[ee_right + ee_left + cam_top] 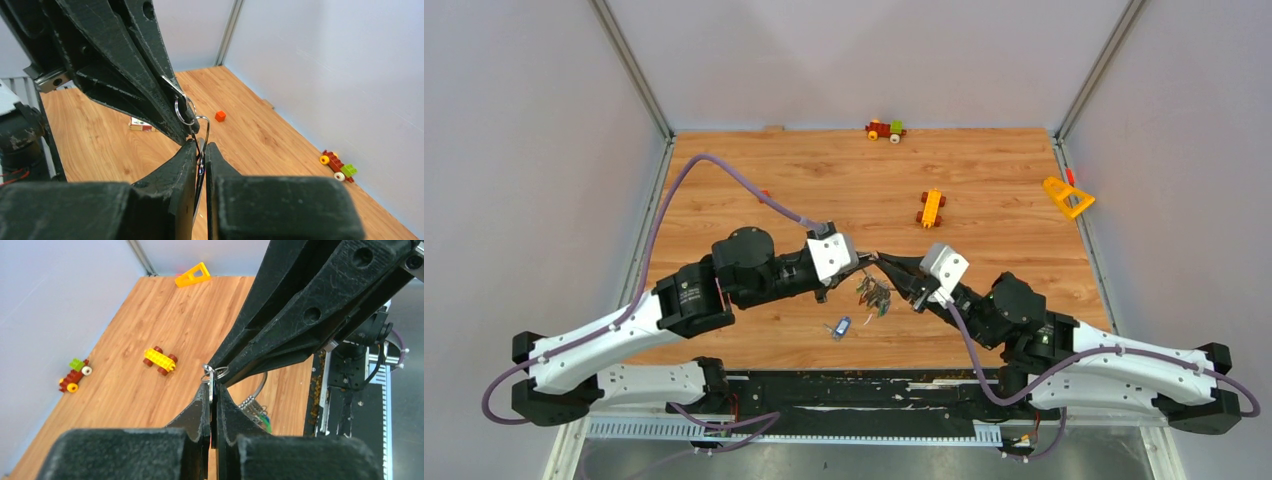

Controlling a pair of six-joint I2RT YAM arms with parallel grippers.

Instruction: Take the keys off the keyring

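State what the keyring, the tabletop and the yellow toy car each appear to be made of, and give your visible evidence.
Keyring: thin bare metal wire, silvery with bright glints. Tabletop: wood or wood-look laminate, going by its orange-brown grain and plank lines. Yellow toy car: probably moulded plastic, with flat saturated colour and studs.

You're looking at a robot lab test cell, not a home or a shop. Evidence in the top view:
- A wood-grain laminate tabletop (754,180) is boxed in by plain pale grey wall panels (524,150) on bare aluminium corner posts (636,72), upper left and upper right.
- Two black-and-white robot arms (614,340) are bolted to a black base rail (864,385) along the bottom edge.
- A slotted white cable duct (794,432) sits under the rail, and purple cables (707,157) run loose.
- Props sit toward the top of the frame: small toy brick cars (885,130) and an orange plastic wedge (1067,197).
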